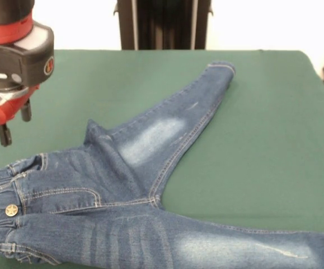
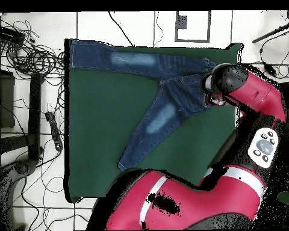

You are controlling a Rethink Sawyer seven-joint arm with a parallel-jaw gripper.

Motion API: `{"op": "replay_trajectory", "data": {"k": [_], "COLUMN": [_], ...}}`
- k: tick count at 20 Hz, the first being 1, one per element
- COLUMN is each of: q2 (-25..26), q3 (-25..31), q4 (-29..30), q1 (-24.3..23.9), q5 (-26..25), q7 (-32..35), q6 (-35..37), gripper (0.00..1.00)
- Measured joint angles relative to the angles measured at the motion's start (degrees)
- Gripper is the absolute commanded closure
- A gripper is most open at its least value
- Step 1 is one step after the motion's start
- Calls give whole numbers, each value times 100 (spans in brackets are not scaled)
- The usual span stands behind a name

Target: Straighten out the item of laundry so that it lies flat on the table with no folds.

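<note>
The small blue denim jeans (image 1: 122, 185) lie on the dark green table (image 1: 262, 140). The waistband with its brass button (image 1: 11, 210) is at the near left. One leg runs diagonally up to the right. The other leg runs along the bottom edge and off the picture. A raised fold sticks up near the seat (image 1: 94, 131). My gripper (image 1: 14, 123) hangs open and empty just above the table, left of that fold and beyond the waistband. In the overhead view the jeans (image 2: 165, 90) spread in a V, and the arm's wrist (image 2: 225, 84) covers the waistband and the gripper.
The robot's pedestal (image 1: 162, 25) stands beyond the table's far edge. In the overhead view the red arm (image 2: 171, 204) covers the table's lower right, and cables and stands (image 2: 26, 66) lie on the floor to the left of the table (image 2: 99, 132).
</note>
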Motion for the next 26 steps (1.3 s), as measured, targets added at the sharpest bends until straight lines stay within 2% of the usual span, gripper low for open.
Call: {"op": "replay_trajectory", "data": {"k": [9, 26], "q2": [267, 827], "q3": [-1, -2], "q4": [-192, -917], "q1": [0, -27], "q5": [36, 104], "q7": [0, 0], "q6": [-42, -72], "gripper": [0, 0]}}
